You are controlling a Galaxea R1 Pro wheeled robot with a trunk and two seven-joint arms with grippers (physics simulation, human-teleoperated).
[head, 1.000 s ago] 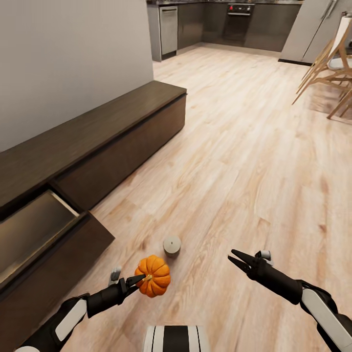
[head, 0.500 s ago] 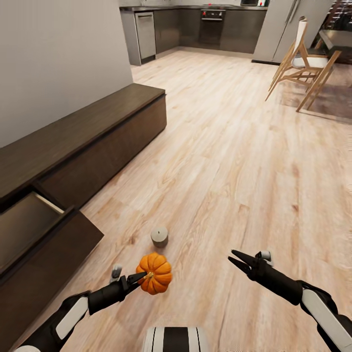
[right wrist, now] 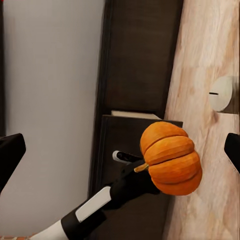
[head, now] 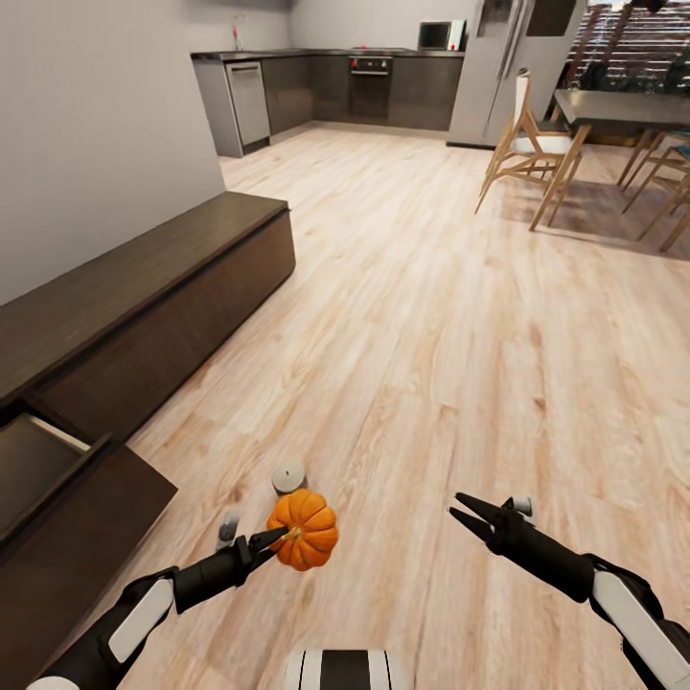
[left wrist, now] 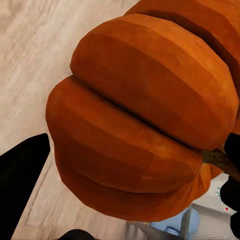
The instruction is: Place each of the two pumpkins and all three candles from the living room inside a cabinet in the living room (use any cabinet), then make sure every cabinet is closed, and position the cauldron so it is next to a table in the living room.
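My left gripper [head: 278, 540] has its fingers wide apart around a bright-orange ribbed pumpkin [head: 305, 529] and holds it above the floor in front of me. The left wrist view is close up on the pumpkin [left wrist: 145, 120]. In the right wrist view the pumpkin [right wrist: 172, 160] hangs off the left arm. One pale candle [head: 287, 476] stands on the floor just beyond the pumpkin; it is also the candle [right wrist: 221, 93] in the right wrist view. The dark-brown cabinet [head: 144, 297] runs along the left wall, with one front [head: 86, 517] pulled out. My right gripper [head: 454, 507] is open with nothing between its fingers.
Light wood floor [head: 431, 316] stretches ahead. A grey kitchen [head: 316, 91] with a fridge [head: 498, 67] lies at the back. A dining table [head: 623, 110] and wooden chairs [head: 527, 144] stand at the back right. The pulled-out front juts into the floor near my left arm.
The camera has swung, so the cabinet and the candle slid toward the lower left of the picture and the dining table came into view. Both grippers keep their pose, the pumpkin still held.
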